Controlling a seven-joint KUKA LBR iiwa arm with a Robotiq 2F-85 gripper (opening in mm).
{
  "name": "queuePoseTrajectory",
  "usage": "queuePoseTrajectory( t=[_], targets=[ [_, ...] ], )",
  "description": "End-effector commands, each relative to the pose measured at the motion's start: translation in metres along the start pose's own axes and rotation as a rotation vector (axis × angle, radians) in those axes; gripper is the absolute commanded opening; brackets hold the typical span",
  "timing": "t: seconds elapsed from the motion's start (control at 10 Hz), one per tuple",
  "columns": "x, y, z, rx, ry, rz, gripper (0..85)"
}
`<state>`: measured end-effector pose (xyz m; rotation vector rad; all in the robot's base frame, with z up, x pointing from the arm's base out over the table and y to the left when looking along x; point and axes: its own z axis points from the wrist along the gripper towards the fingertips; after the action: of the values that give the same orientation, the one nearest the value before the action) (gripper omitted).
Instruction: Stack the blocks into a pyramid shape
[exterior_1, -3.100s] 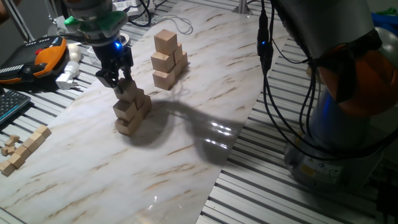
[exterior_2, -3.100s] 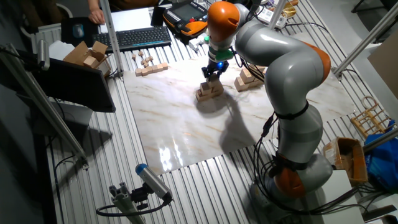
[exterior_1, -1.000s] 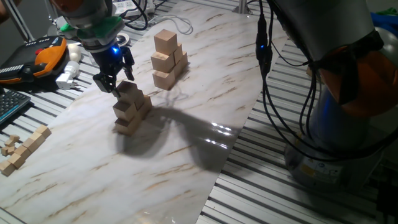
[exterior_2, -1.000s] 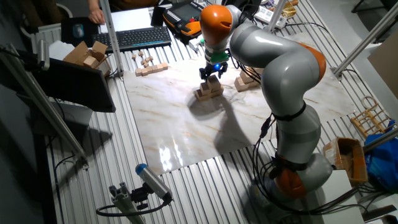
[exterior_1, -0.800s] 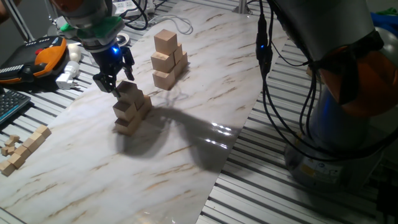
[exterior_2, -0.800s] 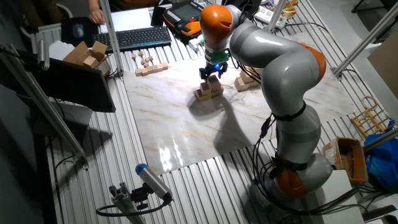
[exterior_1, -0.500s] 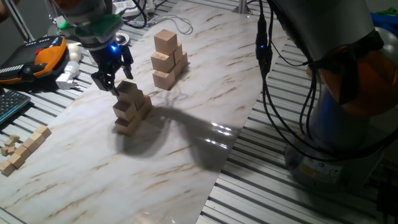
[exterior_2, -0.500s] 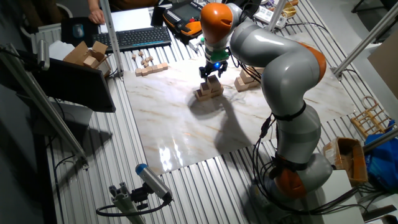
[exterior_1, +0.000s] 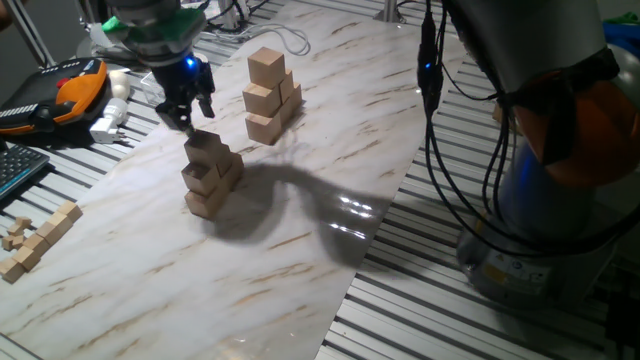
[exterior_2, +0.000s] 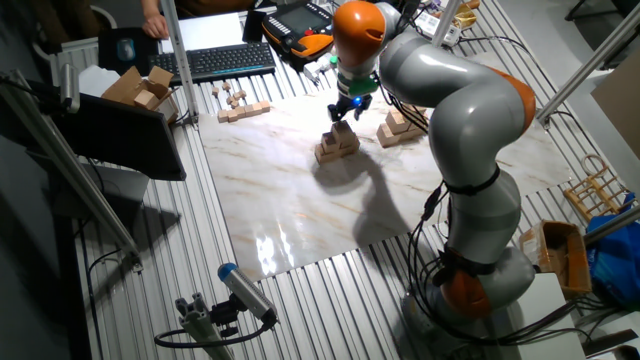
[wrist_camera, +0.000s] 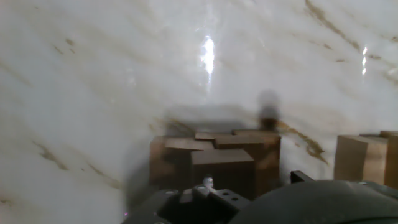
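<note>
We see a white marble-patterned board (exterior_1: 300, 200) lying on a slatted metal bench (exterior_1: 420, 320). The grey and orange robot arm (exterior_2: 450, 100) reaches across it from the right. Its tool (exterior_1: 186, 112) hangs just above the nearer stack of blocks (exterior_1: 210, 175), apart from it. The 2 dark fingers point down with a gap between them and nothing held, so the tool is open and empty.

This stack stands near the left part of the board. It shows 3 levels, narrowing to 1 block on top, and the blocks sit a little crooked on each other. We cannot count the blocks in the lower levels for sure.

A 2nd stack of blocks (exterior_1: 268, 95) stands farther back on the board, well apart from the 1st. It is also about 3 levels high, with 1 block on top. In the other fixed view the 1st stack (exterior_2: 337, 143) is just below the tool (exterior_2: 349, 106), and the 2nd stack (exterior_2: 398, 125) shows partly behind the arm.

In the hand view, blurred, we look down past the dark tool body onto the top of the near stack (wrist_camera: 214, 158). Another block (wrist_camera: 360, 158) shows at the right edge.

Off the board at the left lie small thin wooden pieces (exterior_1: 35, 245), a keyboard (exterior_2: 215, 60) and an orange and black controller (exterior_1: 70, 90).
</note>
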<state>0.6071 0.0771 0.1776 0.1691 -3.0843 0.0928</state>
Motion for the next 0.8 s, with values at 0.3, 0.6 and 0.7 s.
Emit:
queuePoseTrajectory(
  t=[0.3,0.6,0.7],
  targets=[
    [0.006,-0.020,-0.002,-0.041,-0.008,-0.042,34.0],
    [0.004,-0.018,-0.002,-0.056,0.021,-0.100,0.0],
    [0.004,-0.018,-0.002,-0.056,0.023,-0.103,0.0]
  ],
)
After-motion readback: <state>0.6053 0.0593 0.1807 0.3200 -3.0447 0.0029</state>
